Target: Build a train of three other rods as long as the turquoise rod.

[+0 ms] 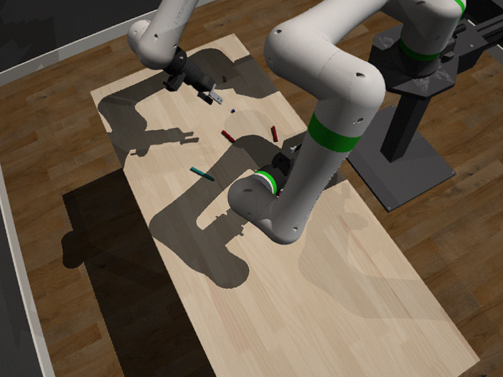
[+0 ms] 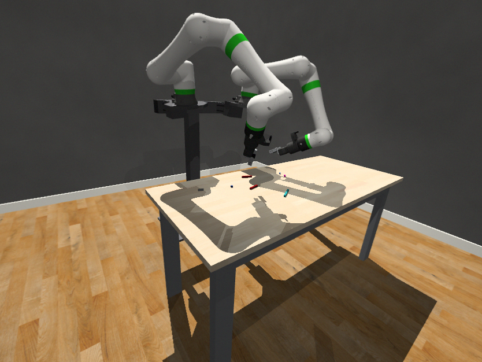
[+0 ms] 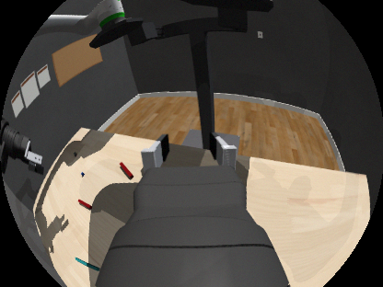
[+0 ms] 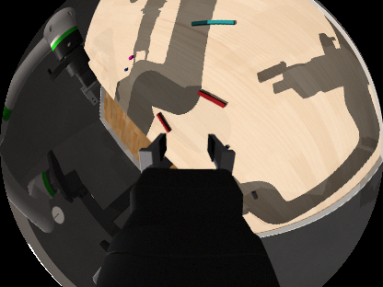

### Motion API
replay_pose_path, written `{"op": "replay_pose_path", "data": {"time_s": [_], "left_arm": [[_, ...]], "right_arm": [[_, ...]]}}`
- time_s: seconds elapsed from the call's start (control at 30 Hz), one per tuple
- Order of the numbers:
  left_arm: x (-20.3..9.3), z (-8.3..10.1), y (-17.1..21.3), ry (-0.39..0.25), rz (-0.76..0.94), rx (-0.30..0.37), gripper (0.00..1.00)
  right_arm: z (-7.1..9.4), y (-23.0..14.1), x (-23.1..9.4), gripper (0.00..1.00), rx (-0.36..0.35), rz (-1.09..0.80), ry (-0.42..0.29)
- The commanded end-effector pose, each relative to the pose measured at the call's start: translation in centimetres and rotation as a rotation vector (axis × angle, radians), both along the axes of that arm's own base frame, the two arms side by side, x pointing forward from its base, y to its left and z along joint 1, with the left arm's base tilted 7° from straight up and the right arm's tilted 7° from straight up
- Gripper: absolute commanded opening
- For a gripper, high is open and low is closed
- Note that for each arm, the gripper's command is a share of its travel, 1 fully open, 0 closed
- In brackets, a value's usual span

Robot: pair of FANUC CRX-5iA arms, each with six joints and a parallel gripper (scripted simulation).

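Observation:
The turquoise rod (image 1: 201, 174) (image 2: 286, 192) (image 3: 87, 264) (image 4: 214, 22) lies flat, partly in shadow. One red rod (image 1: 228, 136) (image 2: 254, 187) (image 3: 85, 204) (image 4: 212, 98) lies nearest it; another red rod (image 1: 274, 133) (image 2: 247, 176) (image 3: 126, 170) (image 4: 164, 122) lies apart. A blue rod (image 1: 233, 111) (image 2: 231, 186) (image 3: 83, 174) and a grey rod (image 1: 224, 78) (image 2: 200, 189) (image 4: 254, 195) lie separately. A second blue rod (image 2: 279, 173) (image 4: 126, 69) lies near a magenta rod (image 2: 284, 175) (image 4: 131, 57). My left gripper (image 2: 274, 150) (image 3: 189, 142) and right gripper (image 1: 214, 96) (image 4: 187, 149) are open and empty above the table.
The left arm's wrist and forearm hang over the middle of the table (image 1: 311, 324) (image 2: 342, 167) and hide part of it in the top view. The two grippers are apart. Arm shadows cross the table, darkening the grey rod.

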State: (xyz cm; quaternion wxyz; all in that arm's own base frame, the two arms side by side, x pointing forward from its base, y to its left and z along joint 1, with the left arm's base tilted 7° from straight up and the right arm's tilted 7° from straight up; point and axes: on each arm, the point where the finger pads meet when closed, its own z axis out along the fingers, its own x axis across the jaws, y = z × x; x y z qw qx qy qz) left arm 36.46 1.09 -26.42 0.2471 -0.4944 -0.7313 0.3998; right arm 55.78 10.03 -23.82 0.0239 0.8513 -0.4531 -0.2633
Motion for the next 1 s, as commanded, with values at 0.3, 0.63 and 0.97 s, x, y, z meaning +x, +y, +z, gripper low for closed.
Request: {"op": "replay_pose_path", "data": {"time_s": [0.3, 0.63, 0.97], "left_arm": [[0.1, 0.1, 0.0, -0.001, 0.0, 0.0, 1.0], [0.1, 0.1, 0.0, -0.003, 0.0, 0.0, 1.0], [3.3, 4.0, 1.0, -0.081, -0.024, 0.018, 1.0]], "right_arm": [[0.1, 0.0, 0.1, 1.0, 0.0, 0.0, -0.002], [0.1, 0.0, 0.1, 1.0, 0.001, 0.001, -0.003], [1.7, -2.1, 1.0, 1.0, 0.025, 0.019, -0.029]]}}
